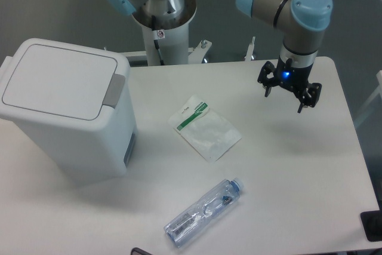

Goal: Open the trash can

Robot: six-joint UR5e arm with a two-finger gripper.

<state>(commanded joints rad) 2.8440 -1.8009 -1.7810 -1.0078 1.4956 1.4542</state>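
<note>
The trash can [65, 108] is a large boxy white bin standing on the left of the table. Its rounded lid [57, 82] lies flat and closed, with a grey push tab [114, 89] at the right rim. My gripper [285, 101] hangs above the table's far right part, well away from the can. Its black fingers are spread apart and point down, open with nothing between them.
A flat plastic pouch with a green label [204, 127] lies mid-table. A clear empty bottle [204, 212] lies near the front edge. The arm's base pedestal [164, 25] stands behind the white table [298, 183]. A dark object [372, 225] sits at the right front corner.
</note>
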